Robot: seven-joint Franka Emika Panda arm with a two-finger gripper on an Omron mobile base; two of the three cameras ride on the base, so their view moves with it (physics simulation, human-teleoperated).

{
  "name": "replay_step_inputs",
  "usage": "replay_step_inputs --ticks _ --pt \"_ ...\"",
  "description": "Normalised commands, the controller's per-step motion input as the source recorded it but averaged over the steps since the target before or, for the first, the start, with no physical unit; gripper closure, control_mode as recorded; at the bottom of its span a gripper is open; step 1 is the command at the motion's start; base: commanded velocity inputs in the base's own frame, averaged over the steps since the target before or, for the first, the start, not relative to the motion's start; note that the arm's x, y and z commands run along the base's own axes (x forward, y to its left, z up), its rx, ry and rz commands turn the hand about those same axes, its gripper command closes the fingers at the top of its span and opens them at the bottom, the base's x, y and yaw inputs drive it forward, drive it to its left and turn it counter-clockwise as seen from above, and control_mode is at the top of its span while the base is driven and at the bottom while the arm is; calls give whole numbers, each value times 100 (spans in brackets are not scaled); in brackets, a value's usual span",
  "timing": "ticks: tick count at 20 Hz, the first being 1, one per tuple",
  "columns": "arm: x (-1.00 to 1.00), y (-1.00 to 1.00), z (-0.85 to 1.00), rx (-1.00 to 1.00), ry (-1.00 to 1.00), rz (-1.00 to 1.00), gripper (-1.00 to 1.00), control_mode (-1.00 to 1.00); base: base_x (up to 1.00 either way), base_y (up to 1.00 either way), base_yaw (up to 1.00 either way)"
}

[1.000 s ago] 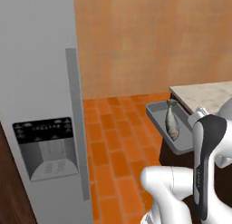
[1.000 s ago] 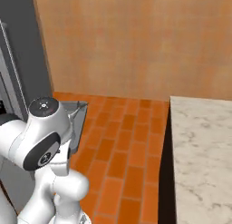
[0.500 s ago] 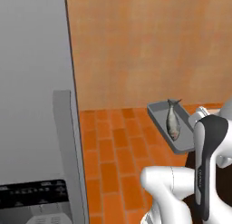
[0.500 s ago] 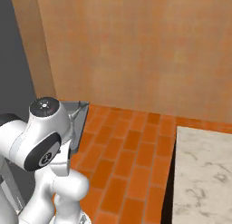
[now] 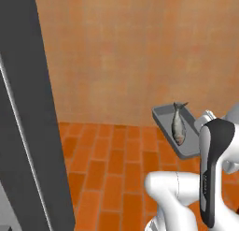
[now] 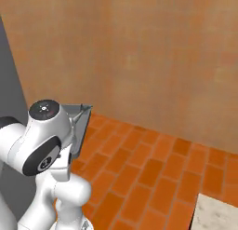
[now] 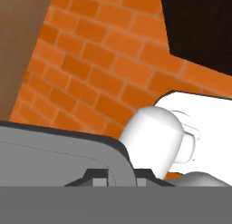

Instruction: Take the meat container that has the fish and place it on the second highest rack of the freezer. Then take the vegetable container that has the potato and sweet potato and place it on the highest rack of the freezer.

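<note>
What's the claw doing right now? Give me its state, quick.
Claw: closed on the rim of the grey meat container, which is held up over the brick floor with the fish lying in it.

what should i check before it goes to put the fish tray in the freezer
1. Fish lies inside the meat container: ok.
2. Container held off the brick floor, roughly level: ok.
3. Gripper shut on the container rim: ok in the hand view, the tips sit at the grey edge.
4. Freezer door open: cannot tell, just its grey side is in view.
5. Second highest rack located: cannot tell.
6. Path ahead free of obstacles: ok, bare floor and wall.
</note>
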Motion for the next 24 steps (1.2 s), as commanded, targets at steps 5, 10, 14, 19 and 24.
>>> replay_step_inputs --ticks 5,10,14,19,24 --pt "0 0 0 0 0 0 100 100 85 3 65" --pt "0 0 0 0 0 0 100 100 3 18 85" --pt "0 0 0 0 0 0 100 100 -5 9 85" --pt "0 0 0 0 0 0 100 100 0 -5 95" --pt "0 0 0 0 0 0 100 100 0 -4 92"
